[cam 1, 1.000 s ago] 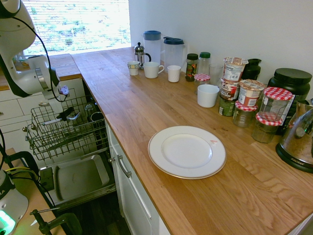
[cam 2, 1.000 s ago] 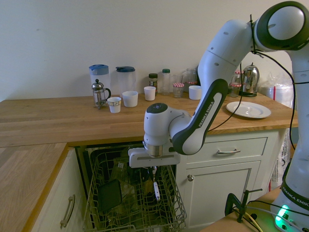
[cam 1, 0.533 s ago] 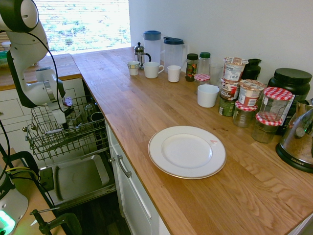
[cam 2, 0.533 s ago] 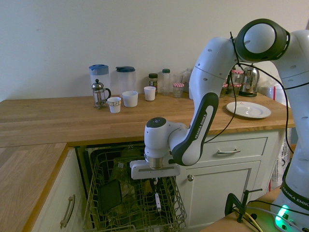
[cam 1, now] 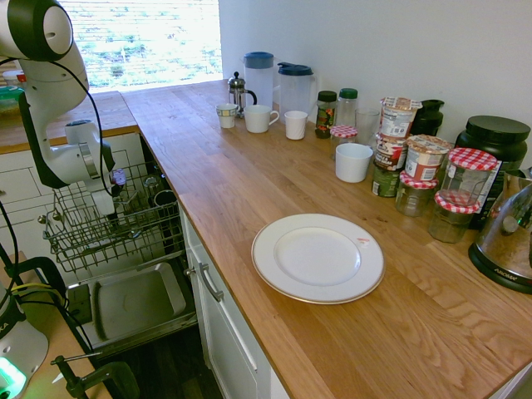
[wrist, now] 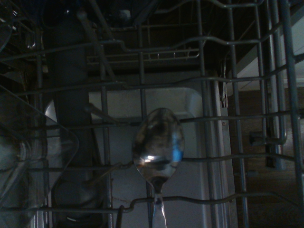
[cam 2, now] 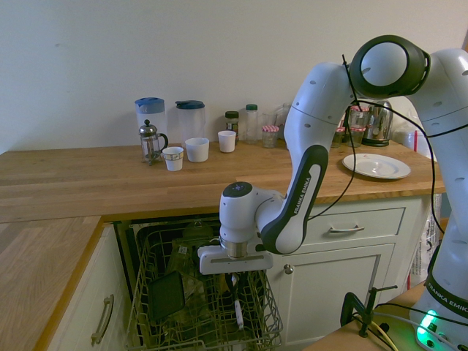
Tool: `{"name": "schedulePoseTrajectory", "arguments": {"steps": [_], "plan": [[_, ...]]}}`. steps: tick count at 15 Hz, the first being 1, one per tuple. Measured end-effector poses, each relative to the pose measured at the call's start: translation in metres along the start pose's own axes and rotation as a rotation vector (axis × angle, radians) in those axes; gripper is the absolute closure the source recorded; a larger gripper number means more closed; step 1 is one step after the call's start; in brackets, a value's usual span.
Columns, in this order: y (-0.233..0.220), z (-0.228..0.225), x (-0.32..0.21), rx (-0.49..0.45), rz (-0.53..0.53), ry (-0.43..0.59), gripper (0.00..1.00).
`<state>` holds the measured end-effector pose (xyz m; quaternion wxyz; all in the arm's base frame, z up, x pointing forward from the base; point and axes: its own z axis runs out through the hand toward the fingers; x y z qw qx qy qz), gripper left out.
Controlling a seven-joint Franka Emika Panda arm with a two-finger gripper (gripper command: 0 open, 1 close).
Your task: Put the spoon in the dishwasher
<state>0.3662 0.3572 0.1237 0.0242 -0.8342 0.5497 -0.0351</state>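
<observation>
One white plate (cam 1: 318, 259) is seen nearest on the wooden counter (cam 1: 399, 332), first exterior view, with the metal kettle (cam 1: 503, 237) placed near it at the right edge. Jars with red-checked lids (cam 1: 453, 218) are lined up beyond the plate, black-lidded tub (cam 1: 499, 137) set behind them. Across the counter edge, the dishwasher (cam 1: 137, 299) is pulled open, wire rack (cam 1: 104, 237) held out above the grey inner door panel. Gripper (cam 2: 234, 281) is pointed down at the rack, arm reaching in over it. Claw opening cannot be told from these views; whether anything is gripped can't be told either. Spoon (wrist: 159, 142) is seen in the wrist view, bowl over the rack wires, handle cut off by the frame; contact with the wires can't be confirmed. A clear plastic-looking item (wrist: 33, 152) is seen beside it. Farther along the counter, a plain white cup (cam 1: 353, 163), then a ribbed cup (cam 1: 295, 125), a handled mug (cam 1: 259, 119) and a patterned cup (cam 1: 226, 116) are spaced out. French press (cam 1: 238, 90) and two blue-lidded pitchers (cam 1: 258, 79) are parked behind those, bright window (cam 1: 137, 41) seen at the back
</observation>
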Motion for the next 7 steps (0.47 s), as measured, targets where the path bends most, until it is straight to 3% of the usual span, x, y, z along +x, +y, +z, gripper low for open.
{"name": "schedulePoseTrajectory", "arguments": {"steps": [3,7], "plan": [[-0.001,-0.007,0.0,0.013,-0.002,-0.001,0.0],[0.007,-0.059,0.002,0.055,0.009,0.011,0.0]]}}
